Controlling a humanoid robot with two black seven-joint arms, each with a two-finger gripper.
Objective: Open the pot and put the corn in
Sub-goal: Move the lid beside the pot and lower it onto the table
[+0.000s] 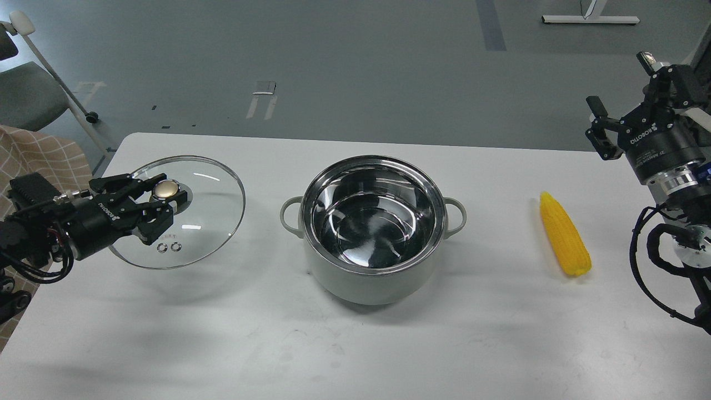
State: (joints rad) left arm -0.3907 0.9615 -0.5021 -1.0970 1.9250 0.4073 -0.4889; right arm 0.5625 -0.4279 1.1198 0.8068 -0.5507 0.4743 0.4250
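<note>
counter (333,355) surface sits closest to me, white, w/ faint scuffs. counting: 1 pot (366,278), 1 lid (214,214), 1 corn (564,234), 2 grippers.

pot is mid-counter, uncovered, pale grey-green outside, shiny steel inside, nothing in it, 2 small loop handles, one on each side. lid is glass, round, w/ a gold knob (163,190) and two small metal rings near its rim; it's left of the pot, clear of it, tilted, over the counter's left part.

left gripper (161,201) has its fingers (157,224) clamped either side of the knob, grasping the lid.

corn is bright yellow, tapered, pointed end away from me, lying flat on the counter, well right of the pot, nothing touching it.

right gripper (602,125) hangs above the counter's right edge, beyond the corn; fingers (595,106) spread apart, released, nothing between them.
</note>
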